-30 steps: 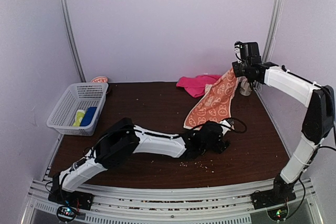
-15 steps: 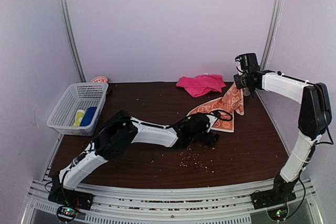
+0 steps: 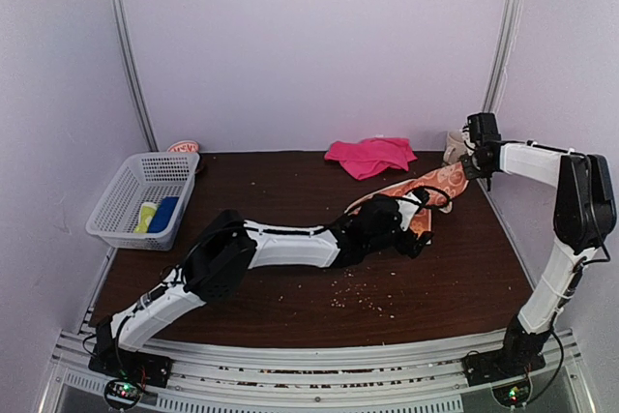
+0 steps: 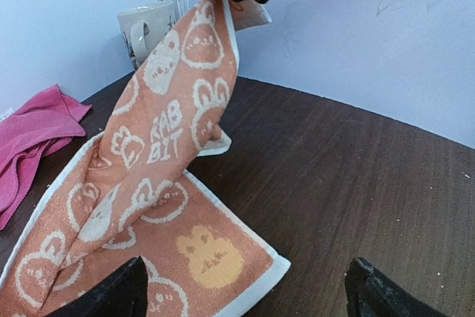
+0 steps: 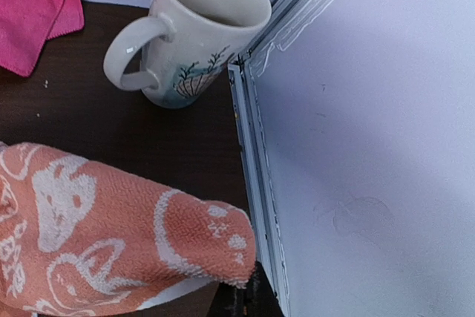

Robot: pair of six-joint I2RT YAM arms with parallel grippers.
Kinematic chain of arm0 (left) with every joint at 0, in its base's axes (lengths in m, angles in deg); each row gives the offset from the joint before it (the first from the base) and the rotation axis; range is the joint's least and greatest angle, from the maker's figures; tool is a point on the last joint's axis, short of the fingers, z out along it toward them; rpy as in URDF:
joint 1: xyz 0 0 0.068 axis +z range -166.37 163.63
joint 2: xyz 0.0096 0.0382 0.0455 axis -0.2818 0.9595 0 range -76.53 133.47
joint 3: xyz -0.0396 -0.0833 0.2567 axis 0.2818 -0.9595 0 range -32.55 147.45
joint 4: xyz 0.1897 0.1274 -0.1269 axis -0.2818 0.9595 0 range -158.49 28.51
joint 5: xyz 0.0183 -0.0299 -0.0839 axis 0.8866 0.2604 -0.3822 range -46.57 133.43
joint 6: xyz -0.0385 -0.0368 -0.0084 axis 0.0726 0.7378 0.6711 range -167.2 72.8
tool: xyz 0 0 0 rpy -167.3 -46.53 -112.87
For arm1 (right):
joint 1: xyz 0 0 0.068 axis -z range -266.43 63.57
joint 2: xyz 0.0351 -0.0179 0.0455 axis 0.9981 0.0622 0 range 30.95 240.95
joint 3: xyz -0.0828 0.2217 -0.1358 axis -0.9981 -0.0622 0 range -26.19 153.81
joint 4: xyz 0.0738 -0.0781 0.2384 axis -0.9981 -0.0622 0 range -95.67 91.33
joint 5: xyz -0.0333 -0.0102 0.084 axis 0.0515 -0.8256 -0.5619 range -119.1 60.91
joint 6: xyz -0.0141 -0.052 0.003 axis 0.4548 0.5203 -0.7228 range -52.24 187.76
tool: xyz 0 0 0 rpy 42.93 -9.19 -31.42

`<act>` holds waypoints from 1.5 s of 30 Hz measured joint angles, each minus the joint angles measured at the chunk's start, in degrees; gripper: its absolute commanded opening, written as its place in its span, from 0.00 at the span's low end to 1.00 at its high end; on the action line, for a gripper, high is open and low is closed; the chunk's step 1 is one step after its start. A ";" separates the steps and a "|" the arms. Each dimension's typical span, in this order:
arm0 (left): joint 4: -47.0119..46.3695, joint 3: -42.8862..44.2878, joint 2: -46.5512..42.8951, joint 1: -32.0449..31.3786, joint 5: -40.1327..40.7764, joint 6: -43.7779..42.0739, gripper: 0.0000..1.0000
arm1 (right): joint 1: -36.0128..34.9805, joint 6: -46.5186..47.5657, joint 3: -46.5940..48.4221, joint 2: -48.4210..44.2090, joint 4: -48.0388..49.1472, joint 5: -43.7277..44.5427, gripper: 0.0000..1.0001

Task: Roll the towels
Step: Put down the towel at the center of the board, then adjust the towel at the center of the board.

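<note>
Far left corner of dark brown wooden surface (image 3: 290, 181): white plastic lattice basket (image 3: 140, 195), one yellow item and one blue item inside.

Left arm (image 3: 280, 247), white and black, stretched low from the near left corner toward middle-right. Scattered pale crumbs (image 3: 353, 299) on bare wood just in front of it.

Left tool (image 4: 241, 295) at the arm's end: fingers spread wide, gripping nothing, low over the flat end of the orange cloth towel with cream cartoon rabbits (image 4: 171, 131). Contact with the fabric not discernible.

Far edge, right of centre: plain bright pink cloth towel (image 3: 369, 155), crumpled in a loose heap, not rolled, no tool on it.

Orange towel nearer than the pink one and to its right, close by. Lower part flat on the surface, cream-bordered corner pointing near-right. Upper part folded lengthwise, drawn up in a slanted band toward the far right corner. Not rolled.

Right tool (image 3: 474, 166): clamped tight on the top corner of that band, holding it off the wood.

Far right corner, against the frame post: cream ceramic mug (image 5: 200, 31), upright, handle turned toward the pink towel's side, plant sketch on its wall. Close beside the right tool, clear of the orange towel.
</note>
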 measured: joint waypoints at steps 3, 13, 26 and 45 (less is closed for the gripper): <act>-0.09 2.27 2.29 0.02 1.25 1.05 0.90 | 0.26 0.81 -2.01 -0.15 0.11 0.20 0.00; 0.55 4.00 7.87 1.05 6.64 7.10 0.86 | 0.20 1.11 -3.21 -0.15 -0.48 -6.45 0.00; 1.60 -4.04 2.19 6.32 0.96 19.50 0.86 | -1.60 1.09 -3.80 -0.31 -0.09 -10.27 0.00; 7.37 -44.61 -26.60 11.47 4.33 11.26 0.98 | -7.89 8.07 -3.87 -5.38 -4.72 -20.85 0.00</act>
